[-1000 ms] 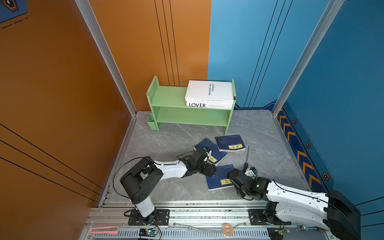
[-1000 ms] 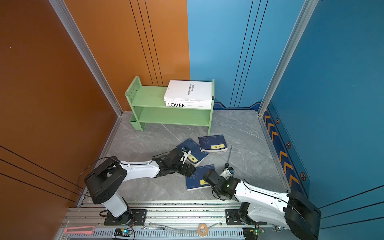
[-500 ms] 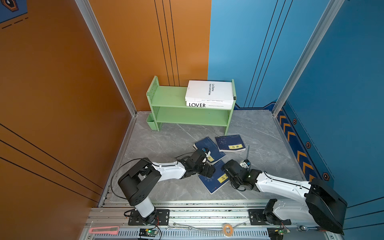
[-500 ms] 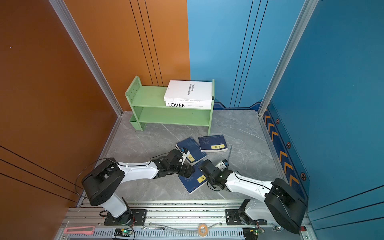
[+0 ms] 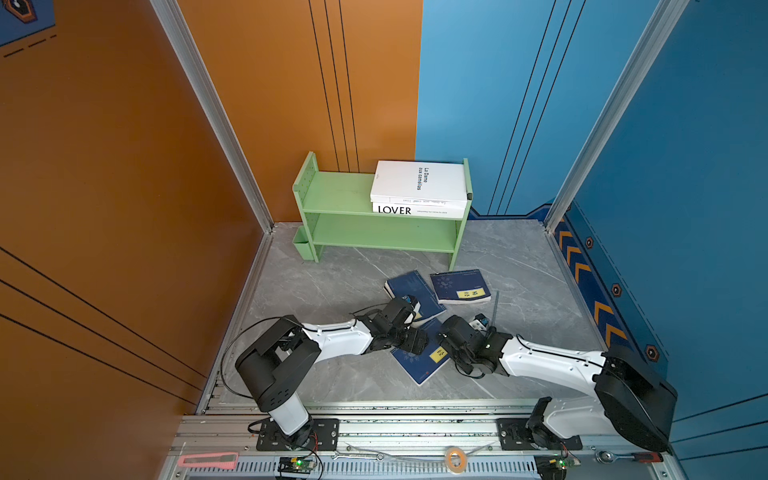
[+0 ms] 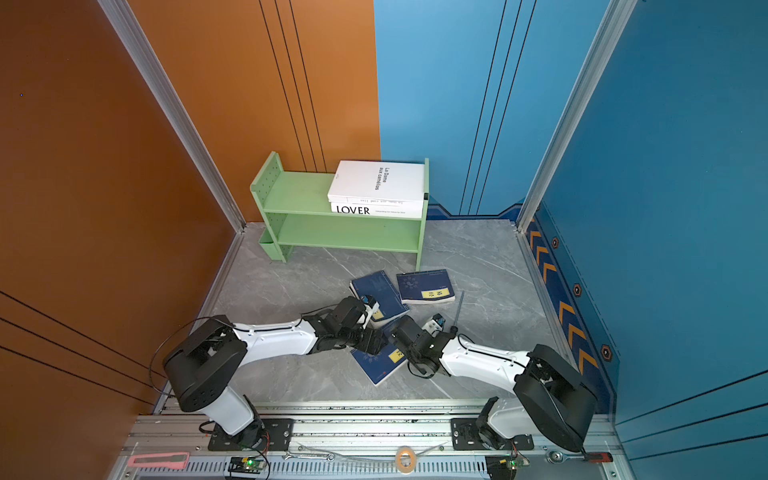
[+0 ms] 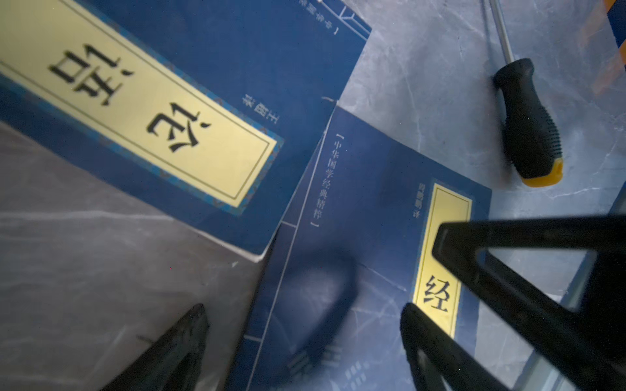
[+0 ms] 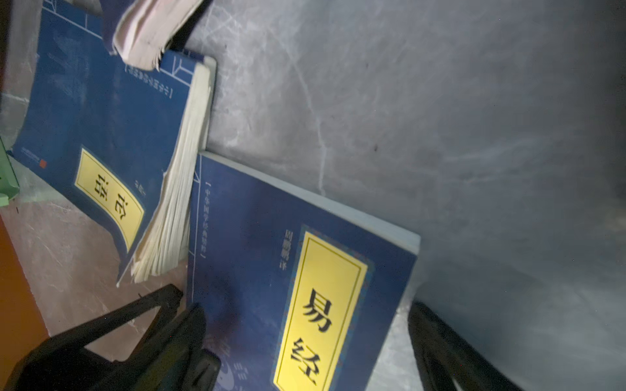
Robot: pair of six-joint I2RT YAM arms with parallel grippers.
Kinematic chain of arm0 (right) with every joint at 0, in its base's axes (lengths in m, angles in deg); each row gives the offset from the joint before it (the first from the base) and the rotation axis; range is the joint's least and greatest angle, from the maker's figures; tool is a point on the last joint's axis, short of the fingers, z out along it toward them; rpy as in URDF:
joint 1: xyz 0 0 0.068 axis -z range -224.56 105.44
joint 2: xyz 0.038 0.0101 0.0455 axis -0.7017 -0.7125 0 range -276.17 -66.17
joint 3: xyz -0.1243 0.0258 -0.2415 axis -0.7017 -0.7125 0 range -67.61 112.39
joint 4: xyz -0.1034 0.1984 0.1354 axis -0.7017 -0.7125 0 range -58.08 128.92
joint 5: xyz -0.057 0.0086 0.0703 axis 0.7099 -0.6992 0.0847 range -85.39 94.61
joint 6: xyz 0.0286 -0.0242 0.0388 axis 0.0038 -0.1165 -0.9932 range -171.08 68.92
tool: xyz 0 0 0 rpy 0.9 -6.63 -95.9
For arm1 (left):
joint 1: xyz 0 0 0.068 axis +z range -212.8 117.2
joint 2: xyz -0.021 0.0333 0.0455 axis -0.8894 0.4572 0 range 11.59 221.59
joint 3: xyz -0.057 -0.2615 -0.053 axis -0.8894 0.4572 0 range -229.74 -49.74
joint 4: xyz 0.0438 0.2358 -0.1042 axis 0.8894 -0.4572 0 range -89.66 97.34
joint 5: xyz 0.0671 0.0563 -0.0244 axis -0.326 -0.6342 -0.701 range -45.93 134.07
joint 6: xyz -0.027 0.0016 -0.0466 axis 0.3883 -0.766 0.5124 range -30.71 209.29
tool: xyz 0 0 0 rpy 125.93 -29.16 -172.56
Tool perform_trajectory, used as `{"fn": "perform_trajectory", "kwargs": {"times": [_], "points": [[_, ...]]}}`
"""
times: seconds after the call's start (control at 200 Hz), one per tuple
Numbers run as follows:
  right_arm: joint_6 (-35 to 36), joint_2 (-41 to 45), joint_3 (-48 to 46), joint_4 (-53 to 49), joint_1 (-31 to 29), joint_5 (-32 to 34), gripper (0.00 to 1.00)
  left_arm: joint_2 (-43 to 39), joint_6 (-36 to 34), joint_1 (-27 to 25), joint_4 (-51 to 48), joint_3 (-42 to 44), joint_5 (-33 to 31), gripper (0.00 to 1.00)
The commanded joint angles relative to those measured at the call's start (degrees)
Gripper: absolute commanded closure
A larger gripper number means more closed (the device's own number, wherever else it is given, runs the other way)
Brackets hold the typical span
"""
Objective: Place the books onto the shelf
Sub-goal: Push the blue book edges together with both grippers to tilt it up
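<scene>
The near blue book [image 5: 412,368] lies flat on the desk [image 5: 332,291], well short of the green shelf [image 5: 340,193], straddled from left and right by the left end effector [image 7: 305,342] and right end effector [image 8: 305,331], both spread wide.

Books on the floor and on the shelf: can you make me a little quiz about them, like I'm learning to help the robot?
1. True or false: every book is already on the green shelf.
2. Pick one: how many blue books lie on the floor? A) one B) three C) five
3. Fill the gap: near the blue books lies a ____ with a black and yellow handle.

Key
1. False. Only the two white books are on it.
2. B
3. screwdriver
</scene>
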Motion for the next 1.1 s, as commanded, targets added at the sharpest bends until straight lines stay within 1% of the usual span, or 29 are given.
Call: {"fn": "perform_trajectory", "kwargs": {"times": [0.0,0.07,0.155,0.225,0.335,0.491,0.641,0.761,0.886,0.961,1.092,1.097], "points": [[2.14,-0.55,0.09,-5.67,-1.01,-0.88,0.09,5.15,1.84,-0.45,-9.02,0.31,4.21,0.11],[3.72,-1.9,0.54,-7.22,-0.83,-0.7,0.16,5.8,2.09,-0.44,-9.23,-0.4,5.41,0.12],[5.14,-4.0,1.33,-8.07,-0.83,-0.99,0.27,5.86,2.81,-0.18,-9.6,-0.74,6.55,0.12],[6.23,-5.92,2.13,-8.32,-0.92,-1.14,0.35,5.65,3.93,0.41,-8.73,-0.38,8.48,0.12],[7.31,-8.73,3.18,-8.73,-0.74,-1.17,0.4,5.11,6.25,1.74,-6.18,1.01,12.6,0.12],[8.25,-11.28,3.34,-7.55,-0.3,-1.53,0.47,5.3,10.28,4.39,-0.37,3.67,20.51,0.12],[9.14,-13.74,3.6,-5.55,-0.23,-2.72,0.56,5.82,16.97,6.86,10.32,6.98,29.78,0.12],[10.35,-15.37,4.67,-5.87,-0.22,-2.73,0.58,4.97,22.71,9.22,17.52,8.79,35.29,0.12],[10.93,-16.32,4.81,-4.54,0.14,-3.23,0.59,2.97,26.02,10.19,19.68,8.56,39.41,0.12],[10.93,-16.67,4.73,-3.96,0.31,-3.33,0.59,1.87,27.5,10.16,19.72,8.1,40.64,0.12],[10.76,-16.48,4.3,-2.6,0.45,-3.34,0.59,0.82,29.25,10.24,19.72,8.3,40.74,0.12],[10.76,-16.49,4.29,-2.53,0.42,-3.29,0.59,0.81,29.26,10.24,19.7,8.33,40.68,0.15]]}}
